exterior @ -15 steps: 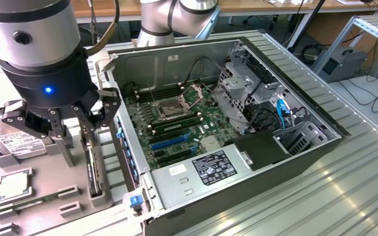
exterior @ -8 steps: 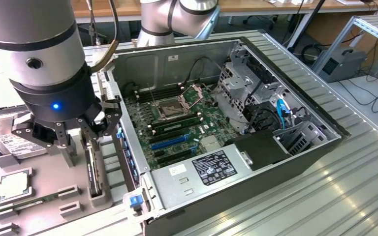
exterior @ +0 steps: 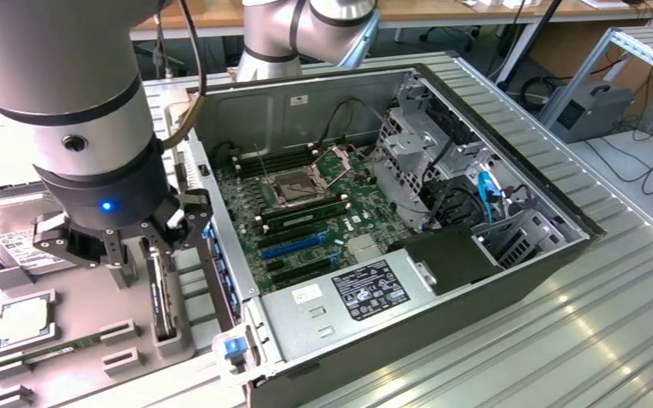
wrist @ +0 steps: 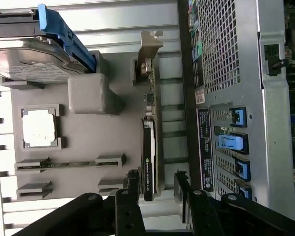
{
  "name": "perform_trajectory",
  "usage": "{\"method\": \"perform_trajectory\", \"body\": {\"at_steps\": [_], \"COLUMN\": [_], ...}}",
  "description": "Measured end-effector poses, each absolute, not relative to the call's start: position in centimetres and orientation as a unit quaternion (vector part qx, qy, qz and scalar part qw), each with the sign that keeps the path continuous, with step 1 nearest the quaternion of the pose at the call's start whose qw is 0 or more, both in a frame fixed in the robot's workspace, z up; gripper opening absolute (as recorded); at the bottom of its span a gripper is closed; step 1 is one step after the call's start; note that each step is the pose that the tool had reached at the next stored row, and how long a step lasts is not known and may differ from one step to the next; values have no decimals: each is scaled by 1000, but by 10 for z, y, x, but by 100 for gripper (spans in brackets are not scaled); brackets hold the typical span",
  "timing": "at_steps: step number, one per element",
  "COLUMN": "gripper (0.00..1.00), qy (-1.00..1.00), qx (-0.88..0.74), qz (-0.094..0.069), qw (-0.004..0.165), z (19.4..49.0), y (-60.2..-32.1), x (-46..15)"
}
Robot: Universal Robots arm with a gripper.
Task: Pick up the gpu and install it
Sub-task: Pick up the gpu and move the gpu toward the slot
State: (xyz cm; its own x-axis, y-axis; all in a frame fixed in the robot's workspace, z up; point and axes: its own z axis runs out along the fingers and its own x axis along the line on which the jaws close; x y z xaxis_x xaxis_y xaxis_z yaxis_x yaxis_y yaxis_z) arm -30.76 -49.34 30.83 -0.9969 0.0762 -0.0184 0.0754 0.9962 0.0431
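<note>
The gpu [wrist: 149, 152] stands on its long edge in a slot of the grey tray [wrist: 83, 147], dark face sideways, its tan metal bracket [wrist: 150, 44] at the end far from the gripper. In the exterior view the gpu [exterior: 163, 297] is just left of the open computer case [exterior: 496, 255]. My gripper [exterior: 145, 262] hangs right over the card. It is open, and its two black fingers [wrist: 132, 183] straddle the card's near end with a gap on each side. The gripper [wrist: 156, 183] holds nothing.
The tray also carries a silver hard drive [wrist: 29, 61] with a blue rail [wrist: 64, 34], a square processor [wrist: 39, 129] and a narrow memory stick [wrist: 64, 165]. Inside the case lie the motherboard [exterior: 303, 212] and a power supply [exterior: 355, 297]. The case's rear wall [wrist: 226, 98] runs close beside the card.
</note>
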Motion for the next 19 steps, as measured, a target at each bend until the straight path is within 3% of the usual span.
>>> {"method": "perform_trajectory", "body": {"at_steps": [19], "gripper": [42], "qy": [999], "qx": [38], "qz": [21], "qw": [10], "z": [277], "y": [-493], "x": [-311]}}
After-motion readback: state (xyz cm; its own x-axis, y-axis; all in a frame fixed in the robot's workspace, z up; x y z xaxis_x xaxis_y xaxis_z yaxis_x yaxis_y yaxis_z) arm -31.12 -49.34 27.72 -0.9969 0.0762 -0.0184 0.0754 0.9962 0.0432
